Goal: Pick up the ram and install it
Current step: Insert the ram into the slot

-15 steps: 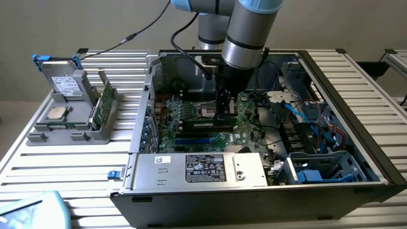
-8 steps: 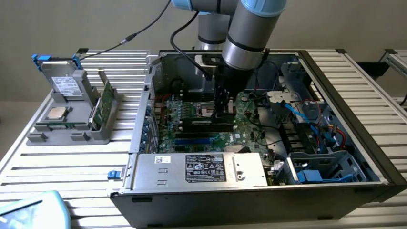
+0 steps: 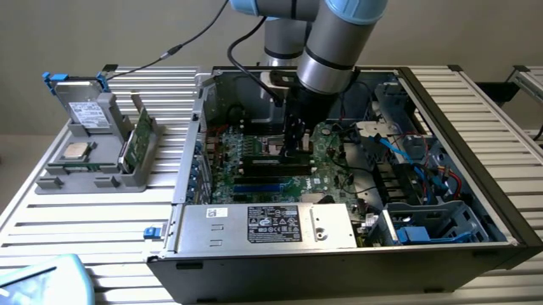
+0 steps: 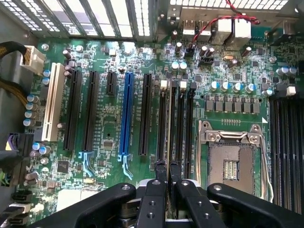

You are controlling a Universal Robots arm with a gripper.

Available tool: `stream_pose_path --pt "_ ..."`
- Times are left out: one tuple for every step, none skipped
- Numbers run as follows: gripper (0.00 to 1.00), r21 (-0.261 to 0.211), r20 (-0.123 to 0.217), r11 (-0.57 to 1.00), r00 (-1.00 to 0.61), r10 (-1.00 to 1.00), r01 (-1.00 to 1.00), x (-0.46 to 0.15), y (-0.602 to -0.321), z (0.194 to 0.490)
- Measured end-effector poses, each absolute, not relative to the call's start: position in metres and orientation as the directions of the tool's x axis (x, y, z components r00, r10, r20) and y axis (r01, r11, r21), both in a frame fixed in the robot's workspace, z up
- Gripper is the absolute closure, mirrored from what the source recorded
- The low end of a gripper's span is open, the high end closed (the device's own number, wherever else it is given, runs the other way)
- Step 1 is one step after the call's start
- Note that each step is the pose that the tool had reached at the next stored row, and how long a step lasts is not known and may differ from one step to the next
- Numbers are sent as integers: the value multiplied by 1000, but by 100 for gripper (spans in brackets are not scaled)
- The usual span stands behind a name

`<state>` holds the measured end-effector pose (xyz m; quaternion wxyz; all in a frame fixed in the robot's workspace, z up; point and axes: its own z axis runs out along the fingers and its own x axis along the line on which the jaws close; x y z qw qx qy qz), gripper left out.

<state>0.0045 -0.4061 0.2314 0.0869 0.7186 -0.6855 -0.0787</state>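
Claw (image 4: 167,167) nearly shut, pads pinching thin edge-on board, taken as ram (image 4: 167,205). Ram sits directly over black memory slots (image 4: 176,128), beside empty processor socket (image 4: 231,166). Exterior view: claw (image 3: 297,147) low inside open computer case (image 3: 339,267), above motherboard (image 3: 254,175). Case rests on slatted bench (image 3: 85,216).

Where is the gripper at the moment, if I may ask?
In the exterior view the gripper is inside the open computer case, over the black memory slots beside the processor socket.
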Motion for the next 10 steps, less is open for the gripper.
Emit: stream_pose_path --pt "86 235 6 -45 48 -999 -971 5 -406 231" --pt "86 235 6 -45 48 -999 -971 5 -406 231" --pt "86 235 6 -45 48 -999 -971 5 -406 231" --pt "86 236 6 -45 48 -999 -971 6 -406 231" --pt "86 236 6 -45 48 -999 -971 6 -407 231" --pt "86 236 5 -45 48 -999 -971 7 -407 231" --pt "86 236 5 -45 47 -999 -971 8 -407 231" --pt "86 236 5 -44 47 -999 -971 8 -407 231" --pt "86 236 5 -43 46 -999 -971 8 -407 231" --pt "86 236 5 -43 45 -999 -971 8 -407 231"
